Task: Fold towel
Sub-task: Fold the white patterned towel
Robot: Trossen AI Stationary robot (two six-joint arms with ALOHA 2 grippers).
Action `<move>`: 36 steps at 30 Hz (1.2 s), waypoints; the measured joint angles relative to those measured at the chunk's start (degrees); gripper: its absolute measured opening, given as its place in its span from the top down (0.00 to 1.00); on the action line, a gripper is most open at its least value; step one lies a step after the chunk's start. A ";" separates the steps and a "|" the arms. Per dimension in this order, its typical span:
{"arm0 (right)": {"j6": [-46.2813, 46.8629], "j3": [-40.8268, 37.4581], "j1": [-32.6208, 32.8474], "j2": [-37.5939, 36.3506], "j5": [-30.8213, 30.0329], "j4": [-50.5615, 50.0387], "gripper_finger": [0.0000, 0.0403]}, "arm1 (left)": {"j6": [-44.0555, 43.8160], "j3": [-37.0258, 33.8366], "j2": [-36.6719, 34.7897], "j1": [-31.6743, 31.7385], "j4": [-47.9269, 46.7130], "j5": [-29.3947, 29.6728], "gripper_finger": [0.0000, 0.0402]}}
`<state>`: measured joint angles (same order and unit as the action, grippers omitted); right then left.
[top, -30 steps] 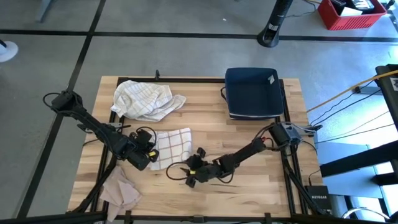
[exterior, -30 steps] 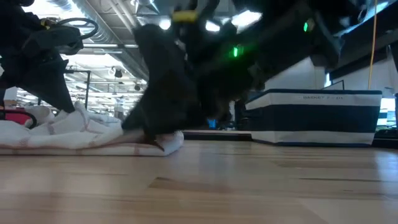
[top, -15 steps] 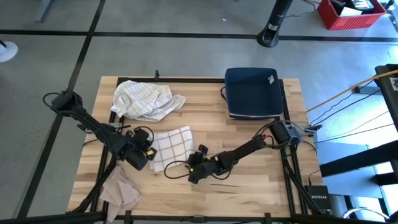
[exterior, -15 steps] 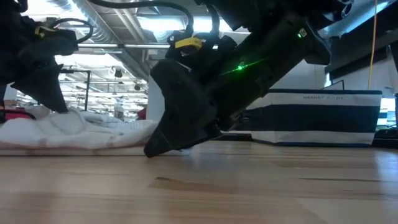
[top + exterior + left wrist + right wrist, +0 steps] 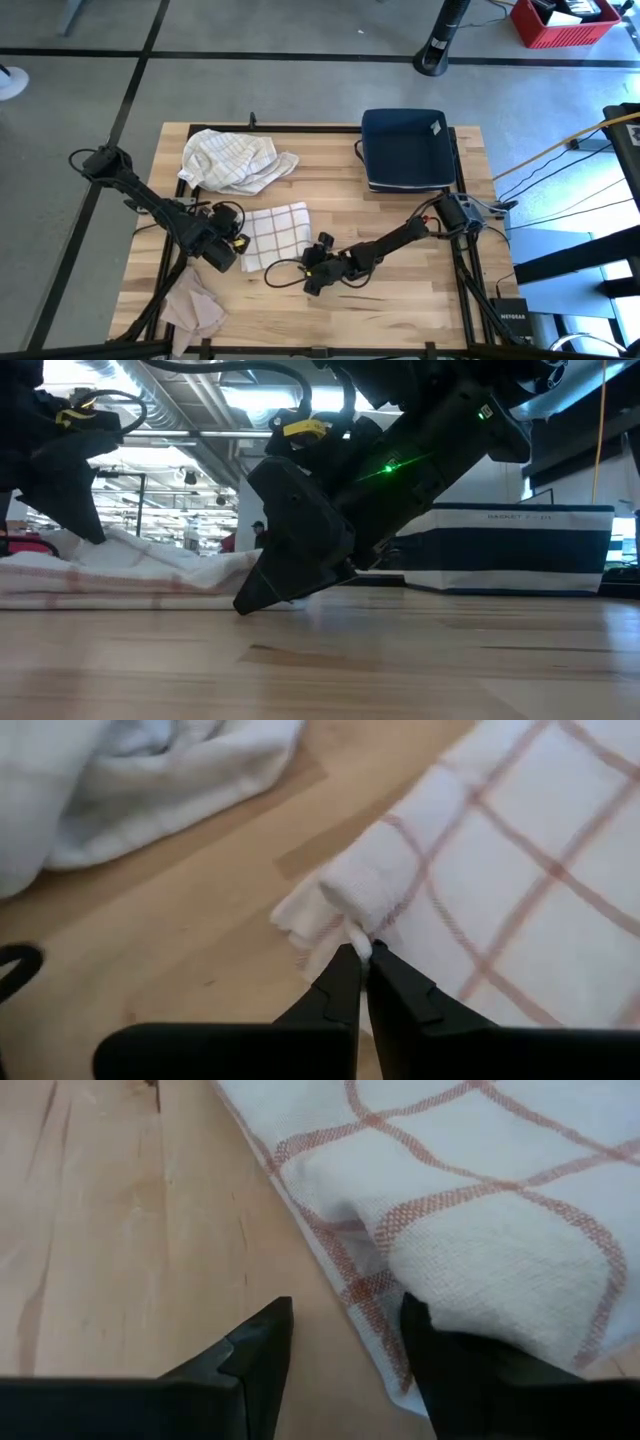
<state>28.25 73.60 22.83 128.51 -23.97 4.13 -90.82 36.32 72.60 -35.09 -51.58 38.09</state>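
Concrete floor [image 5: 300, 90], grey and crossed by dark lines, surrounds the butcher-block table [image 5: 400, 290] in the high view. At the table's near left corner a beige cloth [image 5: 195, 308] hangs partly over the edge. Above it, toward the far left, a crumpled white checked cloth [image 5: 235, 160] lies in a heap. The left gripper [image 5: 232, 243] is raised above the table at the left edge of the red-checked towel [image 5: 278, 232]; its fingers are pressed together, pinching a small rolled-up bit of the towel's edge, as the left wrist view shows [image 5: 362, 952]. The towel lies folded and mostly flat near the table's middle, just right of that gripper. The right gripper [image 5: 312, 280] rests at the towel's near right corner with its fingers spread apart; in the right wrist view [image 5: 340, 1345] the towel's hem lies at only the right one of the two dark fingers, without a grip on it. Farther right and toward the back, a dark blue basket [image 5: 408, 148] stands on the table. Beyond it, off the table, a red crate [image 5: 565, 20] sits on the floor at the far right, and cables run along the right side. The low view looks across the bare wood into a hall with ceiling lights.
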 joint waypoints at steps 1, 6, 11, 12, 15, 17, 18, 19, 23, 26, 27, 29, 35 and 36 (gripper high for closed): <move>-0.01 0.00 0.00 0.00 0.00 0.01 0.52 | 1.91 0.00 0.00 0.00 0.72 0.01 0.99; -0.04 0.00 0.01 0.00 0.00 0.01 0.52 | 7.45 0.00 0.00 0.00 2.16 -0.81 0.89; -0.41 -0.11 0.28 -2.06 1.59 -2.01 0.52 | 8.97 1.05 -0.95 0.00 -3.62 -8.49 0.71; -1.21 -0.23 0.54 -2.87 1.82 -2.90 0.52 | 8.12 1.92 -1.42 -0.18 -5.02 -9.43 0.69; -3.56 -0.54 1.83 -6.30 3.62 -6.73 0.52 | 6.91 4.44 -2.92 -1.57 -5.55 -7.81 0.65; -6.17 -0.66 3.09 -8.62 6.56 -8.43 0.52 | 8.84 5.23 -3.40 -2.51 -0.77 -4.76 0.64; -7.17 -0.66 3.64 -9.97 7.65 -9.06 0.52 | 10.37 5.27 -3.47 -2.83 2.71 -3.14 0.64; -7.97 -0.63 4.28 -11.35 8.26 -9.69 0.52 | 12.56 5.24 -3.24 -2.94 6.17 -1.55 0.64; -9.92 -0.35 5.79 -15.49 5.68 -10.40 0.52 | 23.09 2.90 0.33 -2.48 24.13 0.88 0.64; -10.54 -0.39 5.75 -16.58 0.58 -10.36 0.52 | 28.55 0.76 4.64 -1.98 34.34 0.61 0.65; -10.56 -0.37 5.50 -16.72 -1.54 -9.78 0.52 | 29.11 0.38 6.32 -1.68 35.20 0.51 0.65; -10.71 -0.33 4.13 -15.90 -4.94 -7.52 0.52 | 29.72 0.03 9.64 -1.30 35.66 -0.99 0.65; -8.82 -0.37 0.09 -10.73 0.77 -10.93 0.52 | 28.42 -0.25 16.84 -0.76 35.03 -7.93 0.66; -7.86 -0.34 0.33 -10.51 1.13 -13.30 0.52 | 27.75 -0.16 17.42 -0.85 34.58 -8.15 0.66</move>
<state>20.39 73.26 23.16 117.99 -22.83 -9.17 -63.07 36.15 90.02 -35.94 -17.00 29.94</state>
